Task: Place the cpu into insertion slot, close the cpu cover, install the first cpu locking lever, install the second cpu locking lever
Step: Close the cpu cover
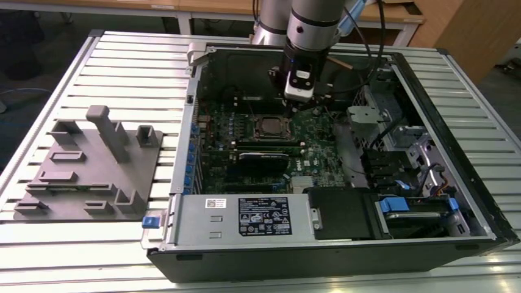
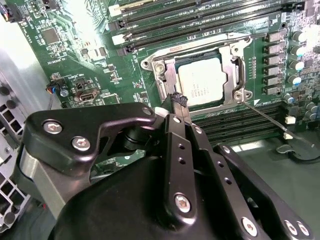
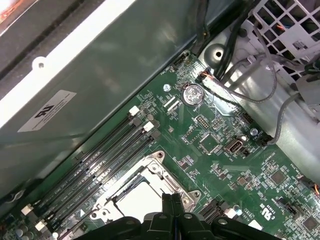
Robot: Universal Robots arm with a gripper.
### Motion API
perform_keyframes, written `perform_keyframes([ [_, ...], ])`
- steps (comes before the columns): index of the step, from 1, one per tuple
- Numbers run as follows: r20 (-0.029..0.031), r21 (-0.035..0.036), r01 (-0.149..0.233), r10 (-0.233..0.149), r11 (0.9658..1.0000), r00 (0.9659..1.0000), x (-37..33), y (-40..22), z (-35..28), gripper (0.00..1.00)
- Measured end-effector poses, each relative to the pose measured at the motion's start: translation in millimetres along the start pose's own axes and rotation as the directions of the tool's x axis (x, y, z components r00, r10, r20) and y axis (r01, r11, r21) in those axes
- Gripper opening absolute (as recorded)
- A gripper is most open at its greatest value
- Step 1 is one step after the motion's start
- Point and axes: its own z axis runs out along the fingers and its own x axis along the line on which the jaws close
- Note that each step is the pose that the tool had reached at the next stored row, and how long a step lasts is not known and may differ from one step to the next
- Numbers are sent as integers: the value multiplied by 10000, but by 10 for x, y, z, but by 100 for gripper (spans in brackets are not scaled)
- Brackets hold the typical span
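A slatted metal table (image 1: 130, 67) carried an open computer case (image 1: 326, 259) and, on the exterior view's left, a grey moulded fixture (image 1: 89, 177) standing apart from the case. Inside the case lay the green motherboard (image 1: 318, 137), and the arm (image 1: 313, 24) reached down into it from above. The gripper (image 1: 303, 104) hung just over the board, near the insertion slot (image 1: 272, 127).

In the second wrist view the gripper (image 2: 179, 101) had its two black fingers pressed together, with nothing between them. Their tip stood at one corner of the socket frame; whether it touched the metal could not be told. Long memory slots (image 2: 200, 15) ran on both sides of the socket.

The cpu cover (image 2: 233, 70) lay flat over the socket. The cpu (image 2: 202, 82) sat in the slot, its dull silver top visible through the cover's window. In the first wrist view the cpu (image 3: 137, 201) lay just beside the gripper (image 3: 173, 198).

A thin locking lever (image 2: 267, 116) ran out from the socket's corner across the nearby memory slots. A coin battery (image 3: 192, 94) sat further along the board.
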Motion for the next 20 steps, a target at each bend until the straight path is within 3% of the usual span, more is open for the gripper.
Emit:
perform_keyframes([
  [9, 2, 11, 487, -487, 9988, 9988, 0, 0, 0, 11],
  [20, 2, 22, 1016, -1016, 9948, 9948, 0, 0, 0, 11],
])
